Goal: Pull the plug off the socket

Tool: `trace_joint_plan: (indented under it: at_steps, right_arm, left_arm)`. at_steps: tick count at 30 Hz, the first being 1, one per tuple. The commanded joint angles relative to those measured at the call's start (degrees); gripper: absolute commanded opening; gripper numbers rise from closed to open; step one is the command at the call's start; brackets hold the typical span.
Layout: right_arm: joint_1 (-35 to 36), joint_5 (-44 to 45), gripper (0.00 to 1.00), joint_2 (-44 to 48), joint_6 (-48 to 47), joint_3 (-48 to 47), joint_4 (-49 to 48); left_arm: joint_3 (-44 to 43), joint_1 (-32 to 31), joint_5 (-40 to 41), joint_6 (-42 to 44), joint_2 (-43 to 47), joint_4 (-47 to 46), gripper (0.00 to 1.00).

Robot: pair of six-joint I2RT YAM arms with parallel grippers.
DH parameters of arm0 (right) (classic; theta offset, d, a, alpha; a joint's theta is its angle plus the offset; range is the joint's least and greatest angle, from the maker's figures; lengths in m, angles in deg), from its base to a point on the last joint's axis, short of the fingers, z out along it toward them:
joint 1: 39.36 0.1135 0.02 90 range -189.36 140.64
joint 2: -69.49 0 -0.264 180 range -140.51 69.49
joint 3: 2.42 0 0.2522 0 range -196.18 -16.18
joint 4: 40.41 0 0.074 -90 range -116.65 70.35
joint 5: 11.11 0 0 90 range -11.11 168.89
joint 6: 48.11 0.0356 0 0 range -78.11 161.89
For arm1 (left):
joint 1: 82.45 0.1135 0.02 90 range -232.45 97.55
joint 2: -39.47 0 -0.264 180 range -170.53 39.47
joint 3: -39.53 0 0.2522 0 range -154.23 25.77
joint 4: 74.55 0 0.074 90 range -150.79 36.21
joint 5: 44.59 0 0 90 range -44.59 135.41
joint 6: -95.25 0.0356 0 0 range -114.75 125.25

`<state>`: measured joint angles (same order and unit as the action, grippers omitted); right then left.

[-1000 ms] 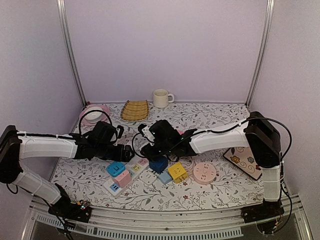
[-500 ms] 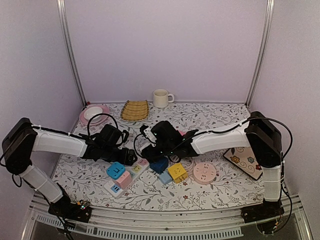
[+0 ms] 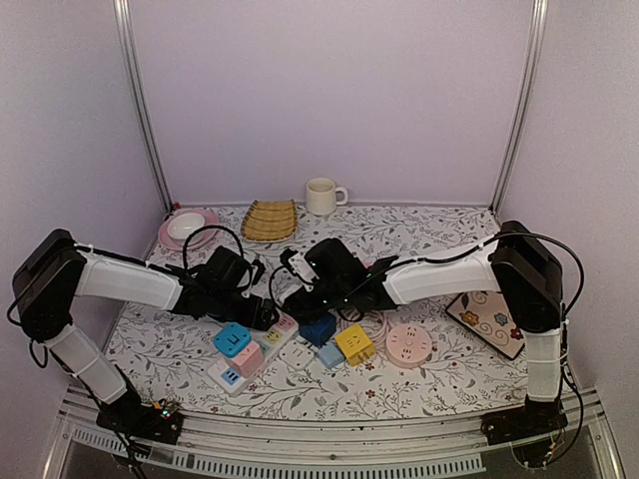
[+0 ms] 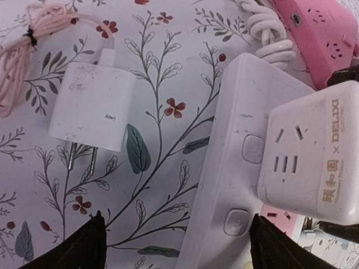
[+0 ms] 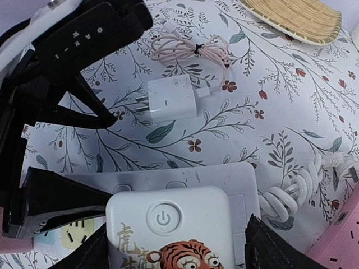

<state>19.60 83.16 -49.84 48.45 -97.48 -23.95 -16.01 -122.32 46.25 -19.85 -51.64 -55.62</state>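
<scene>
A white power strip point(image 4: 233, 185) lies on the floral table, and a white cube plug point(image 4: 314, 151) with a tiger print point(image 5: 174, 230) is seated on it. My right gripper point(image 5: 176, 249) is closing on the cube's two sides from above. My left gripper point(image 4: 179, 246) is open and straddles the strip's edge just beside the cube, with one finger point(image 4: 84, 246) over the table and the other over the strip. In the top view both grippers point(image 3: 265, 312) point(image 3: 300, 297) meet over the strip's point(image 3: 268, 339) far end and hide the cube.
A loose white charger point(image 4: 92, 106) with a pink cable lies left of the strip. A pink strip point(image 4: 320, 28) and a coiled white cord point(image 5: 291, 193) lie behind it. Coloured plugs point(image 3: 233, 339) point(image 3: 354, 343), a round pink socket point(image 3: 407, 344), a cup point(image 3: 321, 197), a wicker dish point(image 3: 270, 220) and a pink plate point(image 3: 188, 228) stand around.
My left arm has lowered its gripper to the strip beside the right gripper. The right gripper has stayed in place.
</scene>
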Motion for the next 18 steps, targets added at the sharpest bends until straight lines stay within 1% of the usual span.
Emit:
trace_joint_plan:
  at_steps: [1,4,6,8,12,18]
  right_arm:
    - [-0.33,0.05,0.78,0.02,-1.54,-0.36,2.37]
    - [0.35,1.43,0.77,-0.57,-2.72,-1.88,3.98]
    - [0.37,1.77,0.7,-0.68,-2.74,-2.57,4.72]
    - [0.36,1.79,0.57,0.1,-2.49,-2.79,4.86]
    - [0.37,1.92,0.45,2.28,-2.09,-3.31,4.63]
    - [0.56,2.23,0.37,4.36,-2.49,-4.28,4.02]
  left_arm:
    - [0.46,0.31,0.23,1.07,-2.59,1.9,0.88]
    - [0.64,0.32,0.68,1.0,-2.97,1.94,0.88]
    - [0.73,0.3,1.04,1.04,-3.05,2.03,0.88]
    - [0.8,0.29,1.7,0.94,-3.17,2.27,0.88]
    - [0.76,0.24,2.25,0.85,-3.68,2.28,0.88]
    - [1.25,0.25,2.45,0.3,-4.15,1.74,0.88]
